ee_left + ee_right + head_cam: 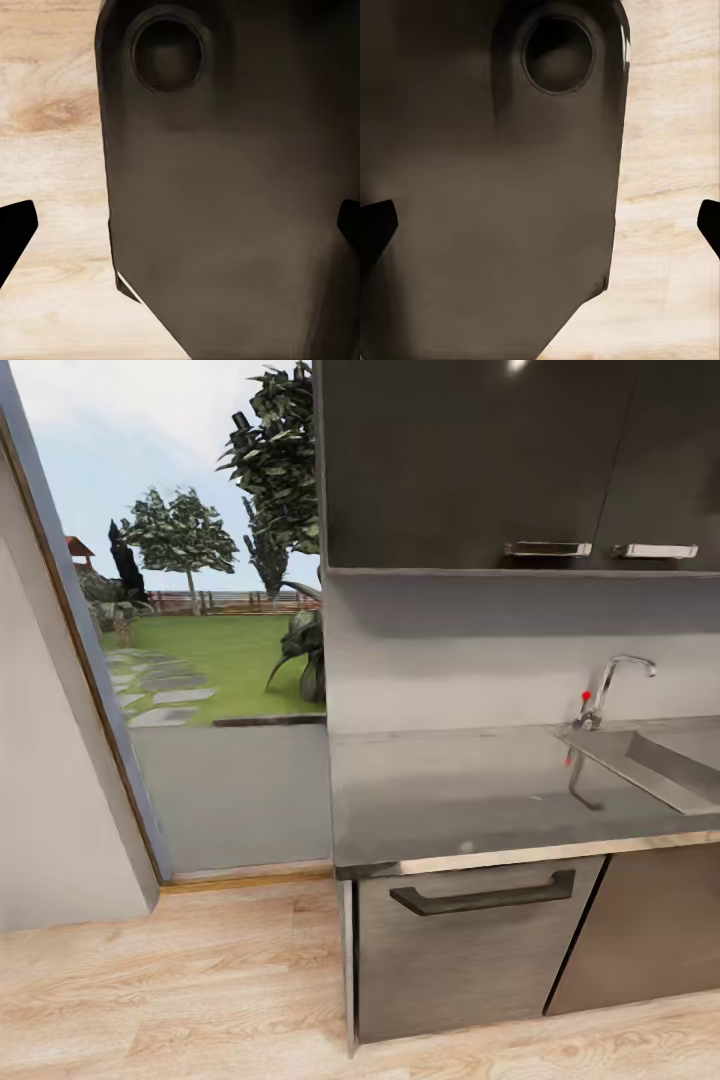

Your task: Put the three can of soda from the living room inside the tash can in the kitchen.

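Facing the kitchen's steel counter (470,790), sink (660,755) and tap (605,690) at its far end, no cans or bin in sight; left gripper (180,225) and right gripper (540,225) spread wide, empty, hanging over plank floor (180,990), likely in transit

No text, label, brand, number or sign can be read anywhere. The dark upper cabinets (480,460) and their handles are plain, the steel counter (450,790) carries no marking, and the drawer front (470,950) below it is blank. The tap (610,690) at the far right has a small red spot at its base, too small to tell as any sign. Both wrist views show a dark unmarked body over bare wood floor (52,150).
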You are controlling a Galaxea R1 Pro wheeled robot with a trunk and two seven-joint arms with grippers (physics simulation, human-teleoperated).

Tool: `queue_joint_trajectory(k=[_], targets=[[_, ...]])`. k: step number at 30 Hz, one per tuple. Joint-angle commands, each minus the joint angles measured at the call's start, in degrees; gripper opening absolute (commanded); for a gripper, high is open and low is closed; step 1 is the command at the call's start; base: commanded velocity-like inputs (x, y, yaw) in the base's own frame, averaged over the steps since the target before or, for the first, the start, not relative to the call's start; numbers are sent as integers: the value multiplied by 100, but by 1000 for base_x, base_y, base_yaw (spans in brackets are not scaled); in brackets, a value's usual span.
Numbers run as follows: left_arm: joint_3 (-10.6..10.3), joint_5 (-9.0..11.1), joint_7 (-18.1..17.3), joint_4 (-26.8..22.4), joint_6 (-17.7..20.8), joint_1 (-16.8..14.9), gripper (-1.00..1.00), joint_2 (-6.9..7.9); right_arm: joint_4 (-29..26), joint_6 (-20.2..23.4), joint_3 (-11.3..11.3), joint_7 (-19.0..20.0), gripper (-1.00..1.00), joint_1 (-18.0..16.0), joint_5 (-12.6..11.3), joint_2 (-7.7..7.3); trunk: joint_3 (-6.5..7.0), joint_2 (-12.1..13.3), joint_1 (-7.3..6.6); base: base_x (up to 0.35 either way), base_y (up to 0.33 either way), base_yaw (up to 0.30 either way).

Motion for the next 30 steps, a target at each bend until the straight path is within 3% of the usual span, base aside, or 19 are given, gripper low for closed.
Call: queue_joint_trajectory(k=[1,10,30], targets=[[31,8,-30,-34,-30,-33,100,17,-33,-30,-24,27,100,-33,-20,-11,0,1,0,0,0,0],[36,8,-32,-226,-70,-69,100,14,-315,-218,-22,29,100,-47,-21,-10,0,1,0,0,0,0],[36,8,-32,-226,-70,-69,100,14,-315,-218,-22,29,100,-47,-21,-10,0,1,0,0,0,0]])
